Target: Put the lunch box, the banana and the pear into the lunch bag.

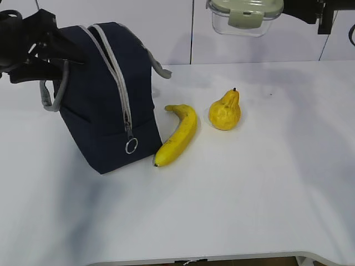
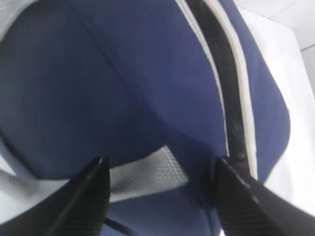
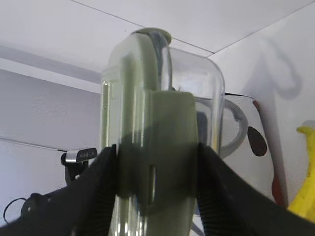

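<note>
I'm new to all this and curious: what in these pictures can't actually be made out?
- Inside of the lunch bag: hidden in every view by its own fabric.
- Left hand: exterior view loses its tips against the dark bag.
- Lunch box: top cut off by the exterior view's upper edge.
- Pear: missing from both wrist views.

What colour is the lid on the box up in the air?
Pale sage green lid, clearest in the exterior view.
</note>
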You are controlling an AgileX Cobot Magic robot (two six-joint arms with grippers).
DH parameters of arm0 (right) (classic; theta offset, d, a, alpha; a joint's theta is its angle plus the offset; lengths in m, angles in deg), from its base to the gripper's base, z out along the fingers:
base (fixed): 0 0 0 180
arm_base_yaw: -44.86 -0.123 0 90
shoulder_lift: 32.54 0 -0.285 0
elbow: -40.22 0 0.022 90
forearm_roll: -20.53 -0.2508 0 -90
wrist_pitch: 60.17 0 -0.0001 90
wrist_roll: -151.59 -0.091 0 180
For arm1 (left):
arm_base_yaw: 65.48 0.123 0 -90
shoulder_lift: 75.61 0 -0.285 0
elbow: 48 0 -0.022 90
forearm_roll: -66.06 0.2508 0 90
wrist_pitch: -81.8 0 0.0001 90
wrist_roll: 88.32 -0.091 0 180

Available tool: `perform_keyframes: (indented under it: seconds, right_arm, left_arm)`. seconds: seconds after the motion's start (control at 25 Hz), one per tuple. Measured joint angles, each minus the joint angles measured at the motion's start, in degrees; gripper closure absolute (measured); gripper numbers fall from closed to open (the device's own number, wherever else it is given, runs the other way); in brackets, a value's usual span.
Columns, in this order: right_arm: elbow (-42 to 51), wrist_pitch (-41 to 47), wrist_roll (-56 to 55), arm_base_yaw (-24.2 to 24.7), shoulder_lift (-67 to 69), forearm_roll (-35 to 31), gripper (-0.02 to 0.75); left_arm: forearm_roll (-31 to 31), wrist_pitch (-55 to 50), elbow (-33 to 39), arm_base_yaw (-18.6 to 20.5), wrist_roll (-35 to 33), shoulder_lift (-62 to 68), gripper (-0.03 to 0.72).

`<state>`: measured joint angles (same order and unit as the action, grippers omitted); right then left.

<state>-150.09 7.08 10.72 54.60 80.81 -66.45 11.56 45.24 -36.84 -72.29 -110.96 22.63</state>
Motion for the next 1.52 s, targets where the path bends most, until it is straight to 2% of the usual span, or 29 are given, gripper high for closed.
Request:
perform_keyframes:
  seconds: [0.24, 0.32, 0.4, 0.64, 0.72, 1.0, 1.2, 1.36, 1.52]
  right_arm:
    - [-0.35, 0.1, -0.25, -0.24, 0.0, 0.21, 0.363]
    - [-0.35, 0.1, -0.38, -0.24, 0.0, 0.42, 0.363]
    - [-0.44, 0.1, -0.38, -0.24, 0.0, 1.13, 0.363]
    - [-0.44, 0.1, -0.6, -0.24, 0.0, 1.5, 0.363]
    - [-0.44, 0.1, -0.6, -0.26, 0.0, 1.5, 0.363]
    - [-0.44, 0.1, -1.76, -2.57, 0.0, 1.82, 0.363]
    - [-0.57, 0.21, -2.2, -7.16, 0.0, 3.41, 0.363]
    - [-3.34, 0.64, -3.56, -10.36, 0.0, 8.54, 0.363]
    - [-7.64, -0.86, -7.36, -14.37, 0.0, 14.24, 0.363]
  left_arm:
    - [-0.28, -0.52, -2.35, 0.0, 0.0, 3.67, 0.205]
    - [-0.4, -0.66, -2.35, 0.0, 0.0, 3.94, 0.227]
    - [-0.5, -0.83, -2.35, 0.0, 0.0, 3.94, 0.288]
    - [-0.63, -2.3, -2.35, 0.0, 0.0, 3.94, 0.6]
    - [-0.51, -3.54, -2.35, 0.0, -0.24, 3.94, 0.659]
    - [0.65, -9.86, -2.48, -1.63, -2.01, 3.76, 0.673]
    - [7.97, -11.76, -2.48, -3.35, -0.34, 0.15, 0.673]
    - [14.11, -12.26, -2.48, -3.43, 3.3, -2.88, 0.674]
    - [15.23, -12.53, -2.48, -3.43, 4.33, -3.18, 0.674]
